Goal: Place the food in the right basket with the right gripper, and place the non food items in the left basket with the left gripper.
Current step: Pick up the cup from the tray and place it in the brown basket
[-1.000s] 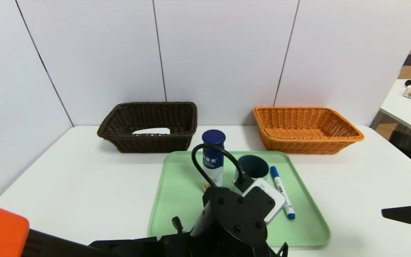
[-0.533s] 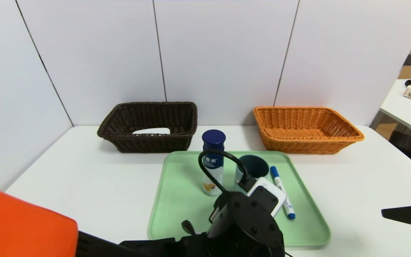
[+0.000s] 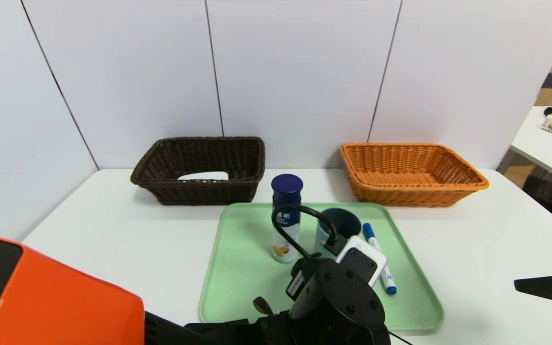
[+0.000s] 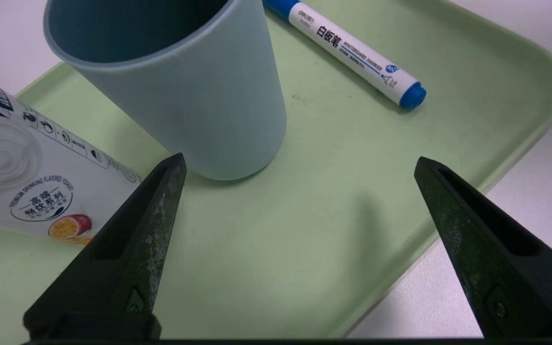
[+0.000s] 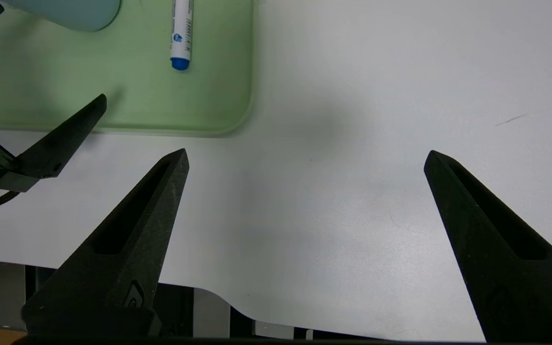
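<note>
**Left gripper over the tray, jaws wide and empty**

In the head view a green tray [image 3: 237, 268] lies at lower centre of the frame on a white surface [image 3: 113, 249]. On it stand the bottle [image 3: 286, 218], upright with its dark blue cap on top, and the cup [image 3: 338, 225] just to its right, open end up. The marker [image 3: 379, 258] lies flat on the tray to the right of the cup, blue cap toward the far side.

The left gripper [image 4: 300, 163] sits low at the bottom centre of the head view, its black body hiding part of the tray. In the left wrist view its jaws stand wide apart and hold nothing. One finger tip appears close beside the cup's base, near the bottle's lower end; the other appears over the tray's edge. Bare tray shows between them.

The brown basket [image 3: 199, 170] stands at centre left, behind the tray, against the wall. A white case [image 3: 203, 176] lies inside it, only its top showing over the rim. The orange basket [image 3: 410, 175] stands at centre right, also behind the tray; nothing is visible in it.

The right gripper [image 5: 307, 158] shows in the head view only as a dark finger at the lower right edge. In the right wrist view its jaws are spread wide with nothing between them, above bare surface beside the tray's corner.
</note>
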You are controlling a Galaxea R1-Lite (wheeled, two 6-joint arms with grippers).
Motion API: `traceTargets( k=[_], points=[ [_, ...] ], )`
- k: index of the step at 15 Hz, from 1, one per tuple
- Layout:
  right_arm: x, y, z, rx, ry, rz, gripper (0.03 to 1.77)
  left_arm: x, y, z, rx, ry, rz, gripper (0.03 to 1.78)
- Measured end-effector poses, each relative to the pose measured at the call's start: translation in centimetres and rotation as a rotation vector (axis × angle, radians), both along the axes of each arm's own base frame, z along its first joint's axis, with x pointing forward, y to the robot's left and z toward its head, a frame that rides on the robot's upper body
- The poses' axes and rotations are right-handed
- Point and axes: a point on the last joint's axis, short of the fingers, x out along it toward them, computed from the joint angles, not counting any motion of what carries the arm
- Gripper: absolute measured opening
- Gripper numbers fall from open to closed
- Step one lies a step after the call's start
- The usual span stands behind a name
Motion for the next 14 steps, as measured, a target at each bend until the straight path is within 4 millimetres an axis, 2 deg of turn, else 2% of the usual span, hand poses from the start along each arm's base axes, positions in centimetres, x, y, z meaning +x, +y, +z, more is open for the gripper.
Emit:
traceTargets(
  k=[4,14],
  points=[
    [0.0,0.0,0.1,-0.002,-0.007,0.001,1.70,0.7,-0.5,0.5,-0.021,-0.014,0.012,1.69],
    [-0.1,0.0,0.2,-0.002,-0.010,0.002,1.70,2.7,-0.2,0.0,-0.012,-0.017,0.060,1.69]
  ],
)
